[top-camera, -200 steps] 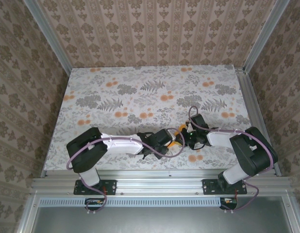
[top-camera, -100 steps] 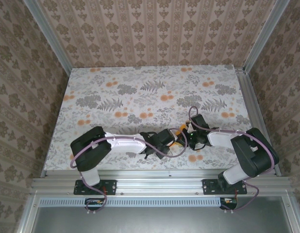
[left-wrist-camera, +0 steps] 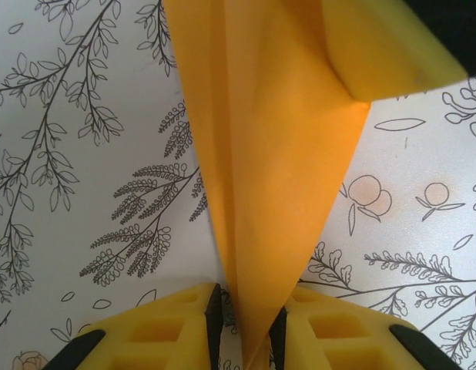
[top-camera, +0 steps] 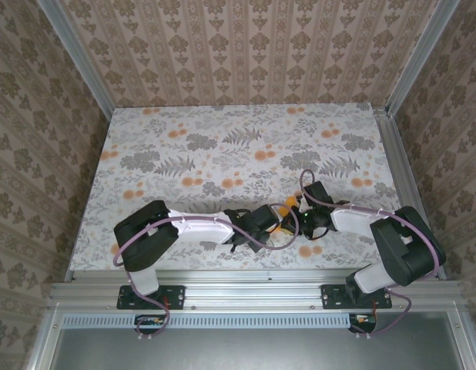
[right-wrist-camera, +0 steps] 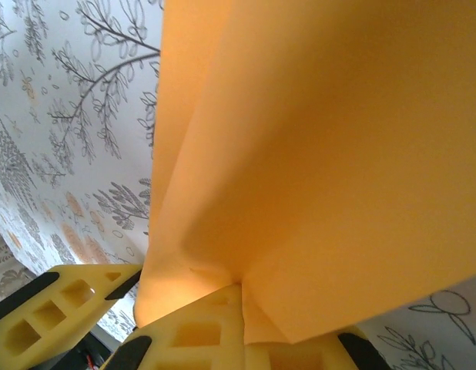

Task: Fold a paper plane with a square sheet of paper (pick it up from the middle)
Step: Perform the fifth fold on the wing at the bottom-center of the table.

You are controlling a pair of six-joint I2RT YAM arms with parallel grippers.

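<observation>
Folded bright orange paper sheet [left-wrist-camera: 269,154] is held over the floral-print desk [top-camera: 222,146], near its front edge, just right of centre. Left end effector [left-wrist-camera: 244,312] is part open around the sheet's narrow tip. Right end effector [right-wrist-camera: 145,312] is clamped on the wider end.

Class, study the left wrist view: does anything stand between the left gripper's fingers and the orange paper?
Nothing visible does. The folded orange paper runs straight down into the left gripper. Its narrow end lies between the pads, with only the flowered table to either side.
</observation>
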